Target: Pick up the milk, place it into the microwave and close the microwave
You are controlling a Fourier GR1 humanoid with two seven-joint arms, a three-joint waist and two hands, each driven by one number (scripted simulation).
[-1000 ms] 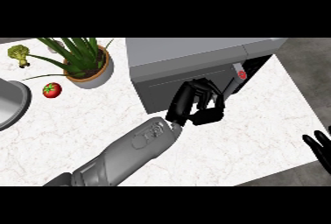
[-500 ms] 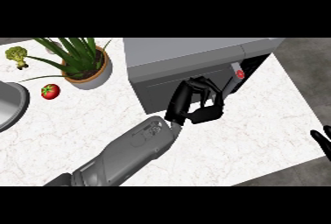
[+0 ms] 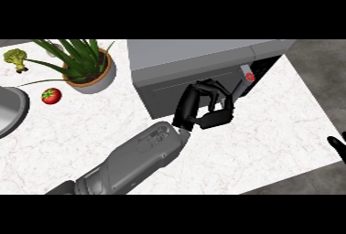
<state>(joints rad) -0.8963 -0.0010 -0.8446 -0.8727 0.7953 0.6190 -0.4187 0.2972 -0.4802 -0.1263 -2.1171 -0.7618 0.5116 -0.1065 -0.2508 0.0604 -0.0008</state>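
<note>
**Door looks shut, milk not in view**

My left hand (image 3: pixel 208 106) is at the front of the microwave (image 3: pixel 202 57), fingers curled together against its dark door (image 3: pixel 165 93) and clamped on nothing that I can see. Compared with a second ago, the hand sits a little farther in and the dark control panel at the door's right edge looks as wide as before, so I judge the door is not moving. The small grey and red thing on the front is the door's handle; I cannot see the milk. There is, I think, no gap left to push shut. My right hand (image 3: pixel 337 147) rests at the right edge, fingers apart.
</note>
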